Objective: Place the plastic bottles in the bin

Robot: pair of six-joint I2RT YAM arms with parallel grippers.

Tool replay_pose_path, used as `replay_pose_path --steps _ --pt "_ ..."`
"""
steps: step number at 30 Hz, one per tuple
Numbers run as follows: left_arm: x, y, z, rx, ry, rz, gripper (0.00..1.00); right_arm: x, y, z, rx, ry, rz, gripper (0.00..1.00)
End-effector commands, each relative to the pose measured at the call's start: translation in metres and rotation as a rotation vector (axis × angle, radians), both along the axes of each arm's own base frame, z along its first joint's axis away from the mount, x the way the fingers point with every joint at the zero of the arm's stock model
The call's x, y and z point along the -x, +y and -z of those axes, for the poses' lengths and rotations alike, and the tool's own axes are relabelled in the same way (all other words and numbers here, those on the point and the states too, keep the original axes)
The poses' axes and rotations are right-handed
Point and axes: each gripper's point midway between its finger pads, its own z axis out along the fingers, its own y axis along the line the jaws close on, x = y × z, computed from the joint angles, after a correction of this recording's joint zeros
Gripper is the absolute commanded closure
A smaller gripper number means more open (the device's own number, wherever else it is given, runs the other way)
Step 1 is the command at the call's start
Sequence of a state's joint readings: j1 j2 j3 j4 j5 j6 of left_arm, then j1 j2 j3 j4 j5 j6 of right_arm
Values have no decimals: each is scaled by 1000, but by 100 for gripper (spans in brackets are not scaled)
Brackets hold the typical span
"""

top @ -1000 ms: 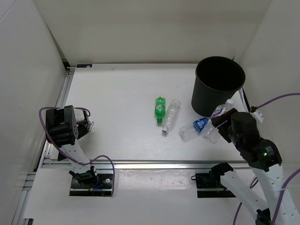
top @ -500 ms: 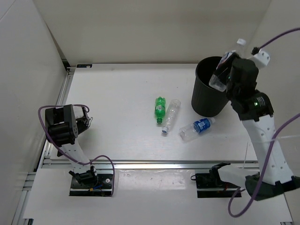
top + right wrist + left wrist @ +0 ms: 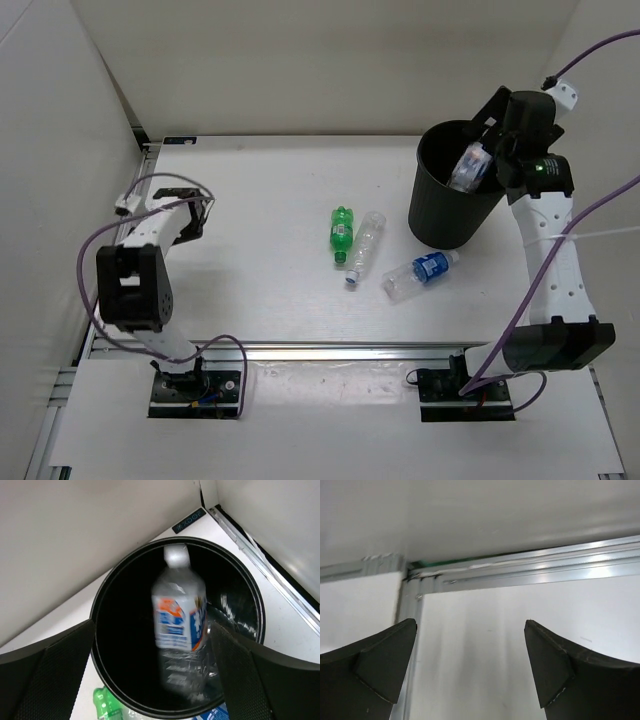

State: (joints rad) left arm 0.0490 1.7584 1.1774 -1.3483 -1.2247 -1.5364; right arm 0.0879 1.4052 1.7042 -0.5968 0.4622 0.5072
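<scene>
The black bin [image 3: 438, 215] stands at the far right of the table. My right gripper [image 3: 487, 135] hangs over its mouth, open, its jaws spread well apart [image 3: 152, 625]. A clear blue-labelled bottle [image 3: 469, 166] is loose between them, blurred, cap up, dropping into the bin [image 3: 100, 605]; the bottle [image 3: 177, 615] touches neither finger. On the table lie a green bottle [image 3: 342, 230], a plain clear bottle [image 3: 365, 245] and another blue-labelled bottle [image 3: 420, 272]. My left gripper [image 3: 200, 218] is open and empty [image 3: 470, 623] at the far left.
Aluminium rails edge the table, one along the left side [image 3: 135, 200], one along the near side [image 3: 330, 350], one ahead of the left gripper [image 3: 520, 572]. White walls close in the back and both sides. The green bottle [image 3: 106, 705] shows beside the bin.
My right arm carried the blue-labelled bottle up from the table to over the bin, then opened; the bottle is falling in. My left arm reached out toward the far left.
</scene>
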Motion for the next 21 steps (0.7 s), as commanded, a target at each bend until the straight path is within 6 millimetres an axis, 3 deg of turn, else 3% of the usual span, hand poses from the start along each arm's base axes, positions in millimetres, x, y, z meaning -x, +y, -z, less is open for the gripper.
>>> replay_pose_path --steps 1,3,6,7,8,9,10,11,12,13,14,16,17,18,21 --pt "-18 -27 -81 -71 -89 191 0 12 3 -27 -62 -51 -53 0" --pt "-41 -55 -114 -62 -161 303 0 22 9 -47 -74 -89 -89 0" --pt "-62 -101 -143 9 -174 478 0 48 12 -53 -85 -90 -99 0" --pt "-64 -114 -146 43 -134 537 0 56 20 -50 -98 -84 -120 0" --pt "-70 -141 -144 131 -157 615 0 77 25 -58 -114 -121 -149 0" --pt "-74 -156 -144 185 -169 667 0 86 33 -51 -134 -114 -179 0" --pt "-78 -172 -139 236 -156 740 0 91 41 -19 -149 -47 -196 0" --pt "-79 -186 -136 250 -89 850 0 109 44 -16 -203 -70 -189 0" --pt "-94 -222 -141 280 -176 978 0 115 47 0 -234 -46 -189 0" --pt "-86 -243 -131 352 -176 1098 0 121 47 14 -259 -28 -177 0" --pt "-86 -258 -131 364 -153 1219 0 133 48 43 -280 15 -173 0" --pt "-83 -300 -142 467 -260 1409 0 142 47 68 -287 54 -164 0" --pt "-82 -307 -138 476 -237 1451 0 149 46 75 -305 53 -156 0" --pt "-77 -318 -136 501 -216 1502 0 156 47 106 -341 124 -124 0" --pt "-78 -340 -125 483 -108 1601 0 170 58 141 -442 188 -120 0"
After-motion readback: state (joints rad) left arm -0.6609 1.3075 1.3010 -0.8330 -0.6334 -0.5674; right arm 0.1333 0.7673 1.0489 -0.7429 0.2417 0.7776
